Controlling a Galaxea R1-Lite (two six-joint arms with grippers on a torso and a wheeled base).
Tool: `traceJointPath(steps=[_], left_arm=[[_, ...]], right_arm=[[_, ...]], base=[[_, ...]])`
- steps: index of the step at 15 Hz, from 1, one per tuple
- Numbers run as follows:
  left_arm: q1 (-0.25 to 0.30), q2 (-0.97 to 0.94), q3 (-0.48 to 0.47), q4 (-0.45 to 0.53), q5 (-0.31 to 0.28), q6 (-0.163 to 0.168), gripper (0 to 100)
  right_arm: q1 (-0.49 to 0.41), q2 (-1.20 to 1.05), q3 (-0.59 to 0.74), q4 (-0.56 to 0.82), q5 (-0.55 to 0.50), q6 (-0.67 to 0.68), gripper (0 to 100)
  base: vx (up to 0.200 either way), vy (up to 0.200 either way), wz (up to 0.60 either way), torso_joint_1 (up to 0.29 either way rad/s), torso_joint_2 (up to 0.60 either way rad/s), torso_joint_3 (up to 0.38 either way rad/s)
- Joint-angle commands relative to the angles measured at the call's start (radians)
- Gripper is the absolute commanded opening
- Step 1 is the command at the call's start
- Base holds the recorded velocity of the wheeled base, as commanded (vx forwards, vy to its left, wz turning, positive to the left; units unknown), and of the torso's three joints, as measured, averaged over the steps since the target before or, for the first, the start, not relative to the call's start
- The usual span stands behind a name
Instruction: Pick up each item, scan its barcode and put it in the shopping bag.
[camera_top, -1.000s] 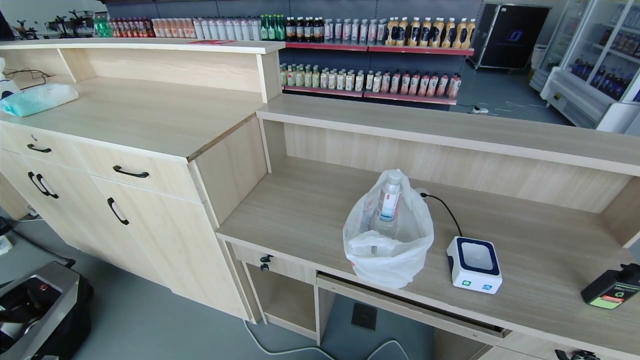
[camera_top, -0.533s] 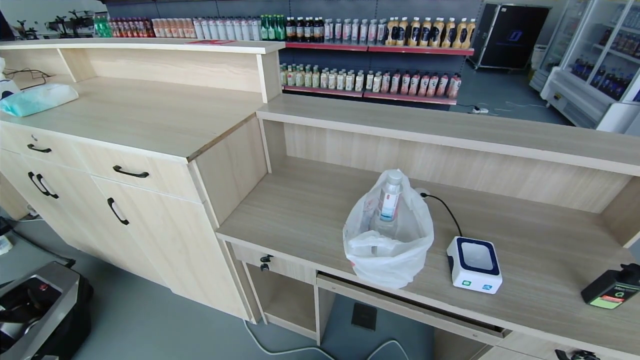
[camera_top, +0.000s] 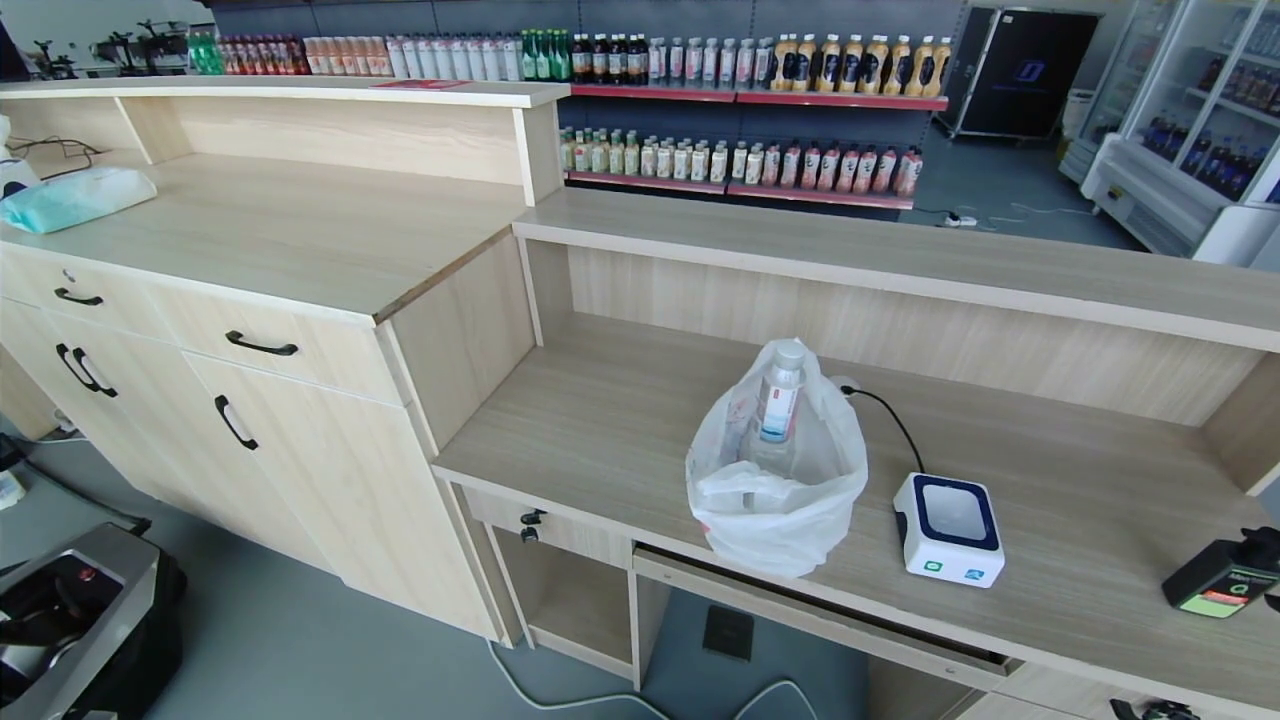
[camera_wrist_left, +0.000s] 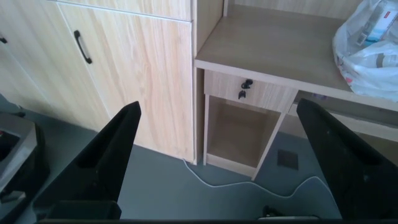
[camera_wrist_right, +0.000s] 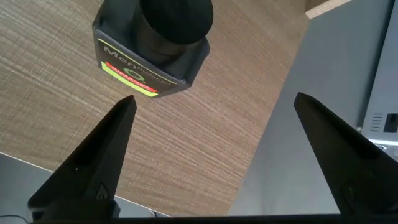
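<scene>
— Shop's quiet: the drinks shelves (camera_top: 740, 100) along the back wall, and in front the pale wooden counter (camera_top: 620, 420). Anything moved this last second?

— Only the right gripper. Otherwise all 3 looks from the head camera match; the bag hasn't even rustled.

— Where's the stuff, then?

— In the white shopping bag (camera_top: 775, 490) in the middle of the lower counter. A clear bottle (camera_top: 780, 400) stands upright in it, cap poking out the top, with something pale beneath it that I can't make out. The white scanner box (camera_top: 948, 525) sits just beside the bag, its cable running behind.

— And the arms?

— Only the left is idle. The left gripper (camera_wrist_left: 217, 104) hangs over the floor in front of the cabinets, fingers spread, holding nothing, well apart from the bag. The right gripper (camera_wrist_right: 212, 98), also spread and empty, is moving down at the counter's edge by a black bottle of men's toiletries.

— So it's done?

— I'd judge the bagging is still going on.
</scene>
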Motion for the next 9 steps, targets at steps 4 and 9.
traceJointPath(steps=[4, 9], left_arm=[[0.000, 0.000, 0.000, 0.000, 0.000, 0.000, 100], [0.000, 0.000, 0.000, 0.000, 0.000, 0.000, 100]], right_arm=[[0.029, 0.071, -0.044, 0.000, 0.028, 0.000, 100], [0.115, 0.080, -0.041, -0.003, 0.041, 0.002, 100]], base=[[0.000, 0.000, 0.00, 0.000, 0.00, 0.000], [0.000, 0.000, 0.00, 0.000, 0.00, 0.000]])
